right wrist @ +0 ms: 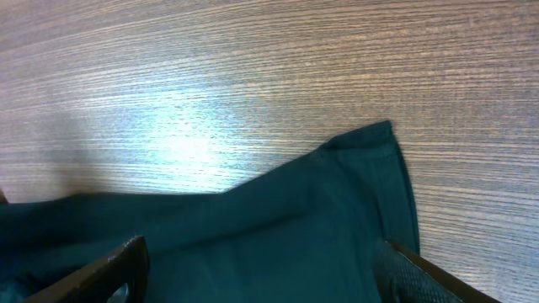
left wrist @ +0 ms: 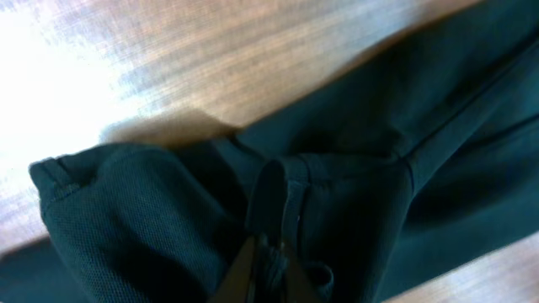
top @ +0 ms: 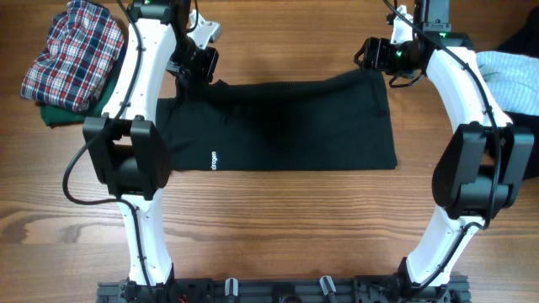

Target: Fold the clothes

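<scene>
The black T-shirt lies on the table folded into a wide rectangle, its small white logo print near the front left. My left gripper is at the shirt's far left corner. In the left wrist view it is shut on a bunched fold of the black fabric. My right gripper hovers over the far right corner. Its fingers stand wide apart with the shirt's corner lying flat below them.
A plaid garment is piled on a green one at the far left. A light blue garment and a dark one lie at the far right. The arms' base rail runs along the front edge.
</scene>
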### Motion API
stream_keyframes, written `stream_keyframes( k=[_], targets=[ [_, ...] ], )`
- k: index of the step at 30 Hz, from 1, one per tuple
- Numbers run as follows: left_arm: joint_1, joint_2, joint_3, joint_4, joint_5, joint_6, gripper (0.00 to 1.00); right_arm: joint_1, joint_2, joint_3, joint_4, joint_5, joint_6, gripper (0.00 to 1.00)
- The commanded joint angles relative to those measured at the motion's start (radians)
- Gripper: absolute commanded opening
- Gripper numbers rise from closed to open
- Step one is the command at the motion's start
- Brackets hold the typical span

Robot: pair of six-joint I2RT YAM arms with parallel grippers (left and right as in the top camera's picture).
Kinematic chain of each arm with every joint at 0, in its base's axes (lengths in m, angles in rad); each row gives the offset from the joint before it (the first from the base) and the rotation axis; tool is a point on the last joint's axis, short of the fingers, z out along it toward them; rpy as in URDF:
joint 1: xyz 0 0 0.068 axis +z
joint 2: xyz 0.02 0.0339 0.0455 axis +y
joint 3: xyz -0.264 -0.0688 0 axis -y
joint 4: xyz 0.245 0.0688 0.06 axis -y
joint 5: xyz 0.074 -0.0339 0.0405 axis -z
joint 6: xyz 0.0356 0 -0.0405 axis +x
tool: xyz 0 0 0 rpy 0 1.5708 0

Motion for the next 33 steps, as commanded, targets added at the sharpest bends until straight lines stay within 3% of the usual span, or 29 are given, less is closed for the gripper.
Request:
stream_keyframes(
  k=[1,4,11,14,19,24,28,33],
  targets=[
    [-0.002,-0.023,0.003,-0.015,0.002,-0.016,0.13,0.003,-0.01,0.005,-0.001,-0.027,0.011,0.85],
    [-0.002,-0.023,0.003,-0.013,0.001,-0.016,0.26,0.003,-0.01,0.005,-0.002,-0.027,0.011,0.85],
    [-0.002,-0.023,-0.001,-0.029,0.001,-0.016,0.38,0.003,-0.01,0.005,-0.006,-0.026,0.005,0.86],
    [-0.002,-0.023,-0.001,-0.04,0.001,-0.016,0.37,0.002,-0.01,0.005,-0.008,-0.026,-0.001,0.85],
    [-0.002,-0.023,-0.002,-0.09,0.002,-0.017,0.22,0.002,-0.01,0.005,-0.013,-0.026,-0.008,0.86],
    [-0.002,-0.023,-0.04,-0.111,0.002,-0.047,0.15,0.003,-0.01,0.005,-0.013,-0.026,-0.008,0.86],
    [-0.002,-0.023,-0.127,-0.053,0.002,-0.046,0.14,0.003,-0.009,0.005,-0.013,-0.026,-0.008,0.86],
    [-0.002,-0.023,-0.26,0.155,0.002,-0.029,0.18,0.003,-0.009,0.005,-0.013,-0.026,-0.015,0.86]
  ],
)
